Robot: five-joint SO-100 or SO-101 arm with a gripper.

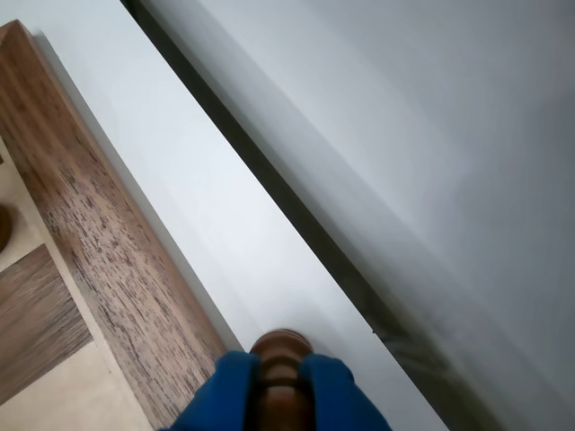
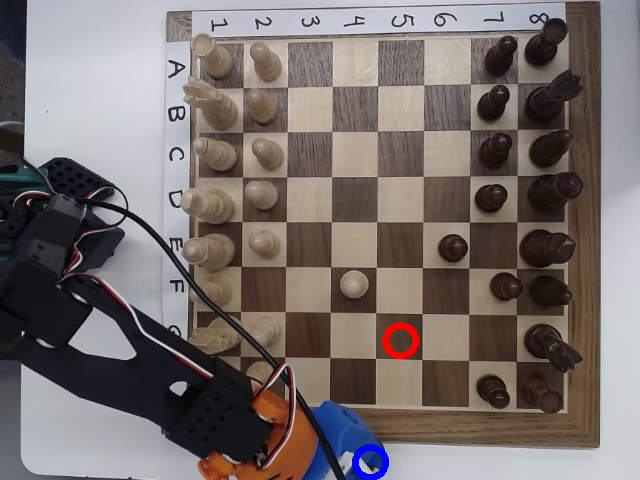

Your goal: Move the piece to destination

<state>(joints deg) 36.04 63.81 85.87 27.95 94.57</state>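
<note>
Here, blue fingers [image 1: 241, 388] of the gripper [image 1: 280, 391] clamp the pawn [image 1: 280, 368] in the wrist view, off the board's [image 1: 99, 242] wooden edge.
Overhead, the gripper [image 2: 345, 450] hangs just below the board [image 2: 400, 425], touching the blue ring [image 2: 370, 463]; the red ring [image 2: 400, 340] lies empty.

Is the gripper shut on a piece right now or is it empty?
Shut on the piece: in the wrist view the gripper has its blue fingers pressed against both sides of the brown pawn.
</note>
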